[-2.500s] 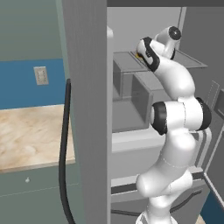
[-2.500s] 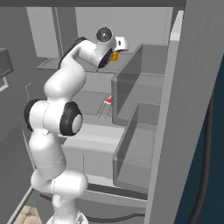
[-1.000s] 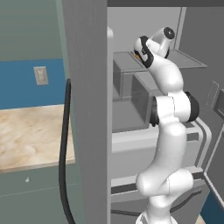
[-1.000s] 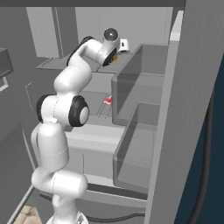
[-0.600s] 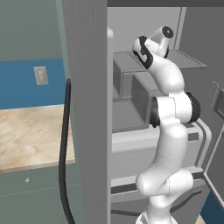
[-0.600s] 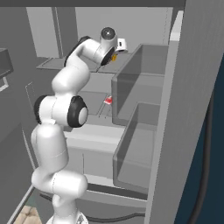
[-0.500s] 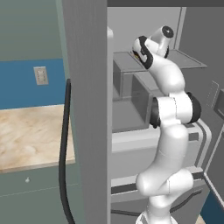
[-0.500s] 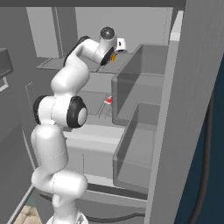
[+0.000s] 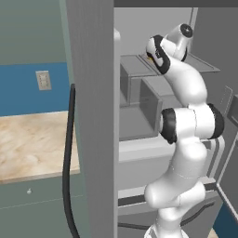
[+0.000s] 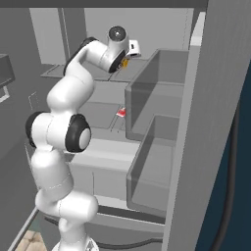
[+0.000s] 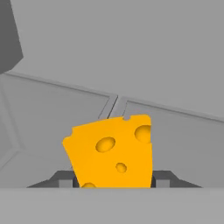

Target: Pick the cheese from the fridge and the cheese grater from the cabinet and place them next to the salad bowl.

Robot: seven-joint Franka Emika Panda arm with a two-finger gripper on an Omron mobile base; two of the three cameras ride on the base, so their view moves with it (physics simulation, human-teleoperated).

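Got my hand [image 11: 113,183] clamped on the cheese [image 11: 111,151] up in the fridge [image 10: 162,122] — carrying it out, grater and placing both left.

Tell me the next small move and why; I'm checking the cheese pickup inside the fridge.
Probably lift slightly and draw the arm back out of the fridge. In the hand view the cheese sits between the pincer fingertips, which look closed against its sides, so the grasp seems made. The hand is up at the top shelf, so a small lift should free the wedge before retreating.
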